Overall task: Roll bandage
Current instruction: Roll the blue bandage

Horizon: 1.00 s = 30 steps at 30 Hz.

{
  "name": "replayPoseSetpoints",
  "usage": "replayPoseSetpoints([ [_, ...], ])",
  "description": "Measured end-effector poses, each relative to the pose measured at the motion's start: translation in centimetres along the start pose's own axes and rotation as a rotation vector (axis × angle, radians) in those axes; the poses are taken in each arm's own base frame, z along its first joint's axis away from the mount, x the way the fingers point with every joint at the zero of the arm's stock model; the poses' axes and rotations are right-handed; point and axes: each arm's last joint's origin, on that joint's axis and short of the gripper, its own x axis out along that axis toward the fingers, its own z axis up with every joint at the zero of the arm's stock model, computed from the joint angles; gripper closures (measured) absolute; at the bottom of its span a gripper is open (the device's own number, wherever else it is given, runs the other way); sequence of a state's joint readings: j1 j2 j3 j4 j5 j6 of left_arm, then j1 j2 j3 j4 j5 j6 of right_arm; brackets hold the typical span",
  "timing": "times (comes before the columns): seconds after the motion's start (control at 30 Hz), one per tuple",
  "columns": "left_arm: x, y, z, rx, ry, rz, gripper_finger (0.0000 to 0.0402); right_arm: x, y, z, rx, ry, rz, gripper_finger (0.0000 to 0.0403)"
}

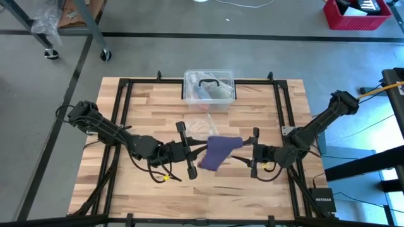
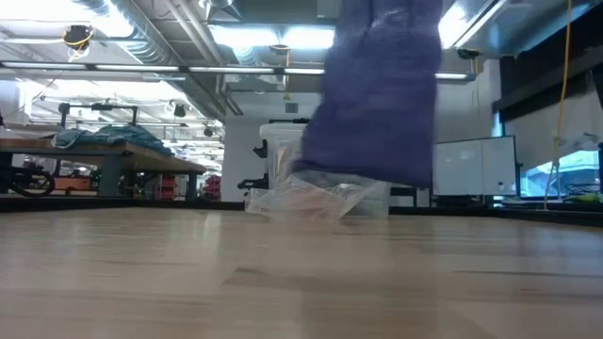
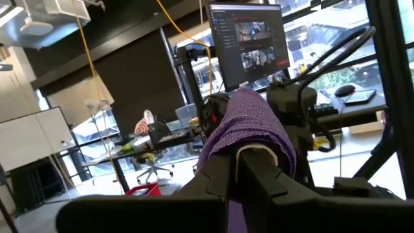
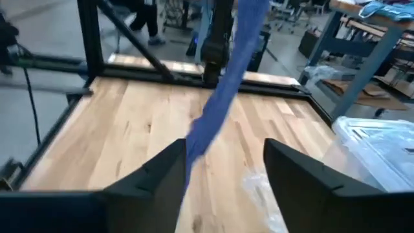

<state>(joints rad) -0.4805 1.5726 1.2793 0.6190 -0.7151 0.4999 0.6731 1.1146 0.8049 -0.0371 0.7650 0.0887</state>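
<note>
Dark fingers of the right gripper [image 4: 223,178] fill the front of the right wrist view, standing apart with a clear gap between them and nothing clamped; the bandage [image 4: 226,84] hangs just beyond them as a narrow blue-purple strip, its lower end brushing close to one finger, though I cannot tell whether it touches. From above, this gripper [image 1: 255,153] sits toward the right half of the table [image 1: 151,101], roughly midway between the near and far edges, its forearm running back low to the right edge and the elbow raised beyond it.

Draped between the two arms, the bandage [image 1: 218,151] is lifted off the wood, loosely folded and not rolled at all. The left gripper [image 1: 187,151] is closed on its other end: in the left wrist view the fabric [image 3: 249,129] bunches over the closed fingertips. That arm stretches in high from the left edge, wrist turned toward the centre.

Judging by this, the task is at an early handling step: the right gripper looks to have let go or not yet taken hold, and the strip hangs from the left alone. Next would call for a fresh pinch on the free end, or laying the strip flat on the wood so a roll can start.

Behind, near the far edge, stand a clear plastic box [image 1: 209,88] and a crinkled wrapper [image 1: 201,123].
</note>
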Motion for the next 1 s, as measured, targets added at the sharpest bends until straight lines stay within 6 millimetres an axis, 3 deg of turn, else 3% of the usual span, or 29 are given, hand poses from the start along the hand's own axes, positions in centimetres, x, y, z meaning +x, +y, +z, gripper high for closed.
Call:
replayPoseSetpoints([
  [0.13, 0.0, 0.0, 0.0, -0.004, -0.002, 0.000, 0.0391, 0.0, 0.0, -0.3, 0.016, 0.024, 0.003, 0.0181],
  [0.53, 0.1, 0.1, 0.0, 0.001, -0.002, 0.002, 0.0391, 1.9, 0.7, -7.4, 0.202, -0.083, -0.009, 0.0205],
  [0.83, 0.1, 0.1, 0.0, 0.005, 0.000, 0.002, 0.0391, 5.9, -0.1, -8.2, 0.149, -0.142, 0.011, 0.0208],
  [0.93, 0.1, 0.1, 0.0, 0.006, 0.001, 0.002, 0.0391, 6.1, -0.1, -8.0, 0.107, -0.179, 0.010, 0.0248],
  [1.0, 0.0, 0.0, 0.0, 0.005, 0.000, -0.001, 0.0391, 5.9, 0.1, -7.9, 0.086, -0.186, 0.032, 0.0304],
])
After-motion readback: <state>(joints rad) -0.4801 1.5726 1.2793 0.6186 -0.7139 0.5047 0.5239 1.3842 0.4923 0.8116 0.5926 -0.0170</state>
